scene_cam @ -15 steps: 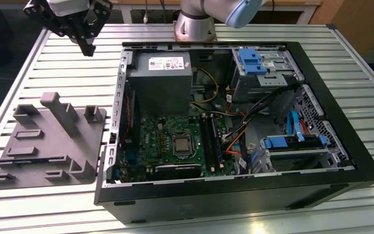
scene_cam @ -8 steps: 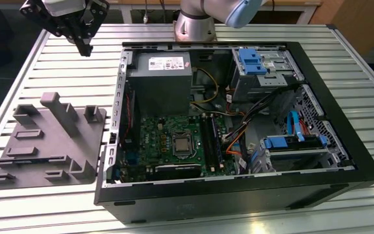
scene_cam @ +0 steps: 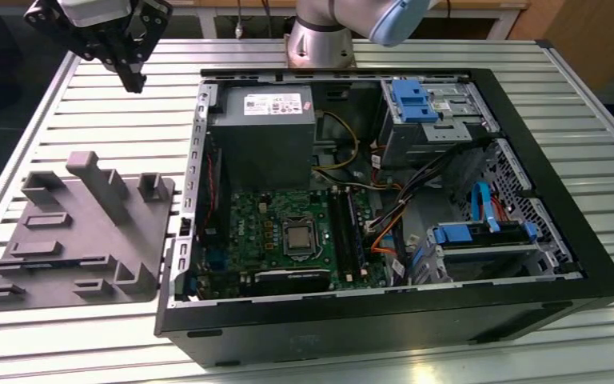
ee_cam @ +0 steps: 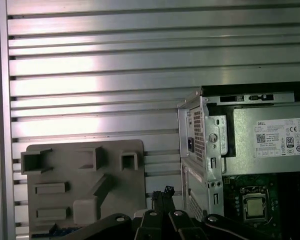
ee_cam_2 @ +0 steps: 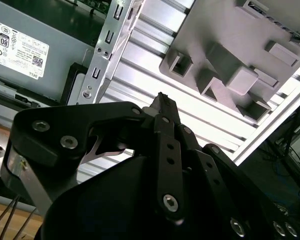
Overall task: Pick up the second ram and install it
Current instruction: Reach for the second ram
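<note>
At the exterior view's left, a grey holder tray with raised posts and pockets lies flat on the slatted aluminium table, near the table's left edge. Farther back and a little to the right, the gripper hangs above the bare slats at the far left corner. It is well apart from the tray and just left of the computer case. Its fingers are pressed together to a point, and nothing is visible between them. In the second wrist view the fingertips meet over the slats between the tray and the case wall. In the first wrist view the fingertips lie between the tray's edge and the case's metal corner. Right of the gripper, the black case lies on its side with its panel off. The grey power supply sits in its far left part, and the green motherboard lies nearer, with the square processor at its middle. Just right of the processor run the long black slots, from far to near. The second ram cannot be picked out for certain: whether a stick stands in these dark slots cannot be told. Coloured cables spill right of the slots. At the case's right are drive bays, with a blue bracket at the far side and another nearer. The arm's base stands on the table beyond the case.
</note>
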### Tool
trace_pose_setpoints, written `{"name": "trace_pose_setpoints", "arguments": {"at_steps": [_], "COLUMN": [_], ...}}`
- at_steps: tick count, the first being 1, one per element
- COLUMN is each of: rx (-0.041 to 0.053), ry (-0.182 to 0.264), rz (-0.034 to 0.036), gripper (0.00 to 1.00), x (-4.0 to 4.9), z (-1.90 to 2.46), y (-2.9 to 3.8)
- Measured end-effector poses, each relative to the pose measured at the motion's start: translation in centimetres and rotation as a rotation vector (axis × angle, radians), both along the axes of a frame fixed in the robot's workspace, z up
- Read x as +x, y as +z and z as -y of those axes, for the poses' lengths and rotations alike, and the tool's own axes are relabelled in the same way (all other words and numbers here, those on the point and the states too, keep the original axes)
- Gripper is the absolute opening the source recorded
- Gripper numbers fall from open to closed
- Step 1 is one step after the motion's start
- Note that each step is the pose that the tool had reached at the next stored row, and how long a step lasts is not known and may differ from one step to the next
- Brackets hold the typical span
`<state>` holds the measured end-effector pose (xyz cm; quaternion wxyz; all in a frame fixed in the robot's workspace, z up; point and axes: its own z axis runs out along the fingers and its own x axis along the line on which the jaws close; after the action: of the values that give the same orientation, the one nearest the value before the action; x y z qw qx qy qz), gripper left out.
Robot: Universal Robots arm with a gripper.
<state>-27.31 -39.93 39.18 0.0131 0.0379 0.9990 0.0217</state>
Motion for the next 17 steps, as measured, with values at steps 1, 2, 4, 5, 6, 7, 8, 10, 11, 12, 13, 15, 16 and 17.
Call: {"name": "trace_pose_setpoints", "arguments": {"at_steps": [1, 2, 4, 5, 6, 7, 8, 10, 11, 12, 13, 15, 16, 17], "rx": [-0.0001, 0.0000, -0.0001, -0.0001, 0.0000, -0.0001, -0.0001, -0.0001, -0.0001, -0.0001, -0.0001, 0.0000, 0.0000, -0.0001], "ry": [0.000, 0.000, 0.000, 0.000, 0.000, 0.000, 0.000, 0.000, 0.000, 0.000, 0.000, 0.000, 0.000, 0.000], "rz": [0.0000, 0.0000, -0.0001, 0.0000, 0.0000, 0.0000, 0.0000, 0.0000, -0.0001, 0.0000, 0.0000, 0.0000, 0.0000, 0.0000], "gripper": [0.11, 0.11, 0.11, 0.11, 0.11, 0.11, 0.11, 0.11, 0.11, 0.11, 0.11, 0.11, 0.11, 0.11], "x": [-0.09, -0.18, -0.35, -0.43, -0.52, -0.60, -0.69, -0.86, -0.95, -1.03, -1.12, -1.30, -1.38, -1.47], "z": [0.00, 0.00, 0.00, 0.00, 0.00, 0.00, 0.00, 0.00, 0.00, 0.00, 0.00, 0.00, 0.00, 0.00], "y": [0.00, 0.00, 0.00, 0.00, 0.00, 0.00, 0.00, 0.00, 0.00, 0.00, 0.00, 0.00, 0.00, 0.00]}}
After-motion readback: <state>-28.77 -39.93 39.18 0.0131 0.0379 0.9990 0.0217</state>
